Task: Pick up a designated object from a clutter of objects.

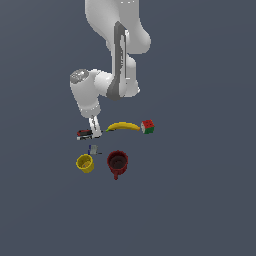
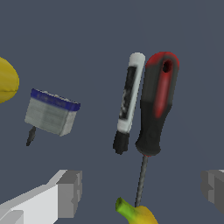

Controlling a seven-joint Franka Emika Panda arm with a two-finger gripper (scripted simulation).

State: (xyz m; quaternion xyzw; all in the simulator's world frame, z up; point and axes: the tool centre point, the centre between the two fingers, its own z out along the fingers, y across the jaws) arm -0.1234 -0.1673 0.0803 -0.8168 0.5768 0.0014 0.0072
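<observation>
The designated object is a red and black screwdriver-like tool [image 2: 156,105] with a thin metal shaft. A white and black marker [image 2: 128,99] lies right along it. In the exterior view the tool [image 1: 84,134] lies at the left end of the clutter. My gripper [image 1: 95,130] hangs just over the tool's banana-side end. In the wrist view my gripper [image 2: 140,190] is open and empty. Its grey fingertips [image 2: 70,192] stand wide apart on either side of the tool's shaft. I cannot tell how high the fingers are above the tool.
A yellow banana [image 1: 123,127] lies beside the tool, its tip [image 2: 136,214] near the shaft. A red-green-white cube [image 1: 147,127] lies beyond the banana. A blue-grey piece [image 1: 93,149] [image 2: 52,112], a yellow cup [image 1: 85,163] and a dark red mug [image 1: 117,163] stand nearer the camera.
</observation>
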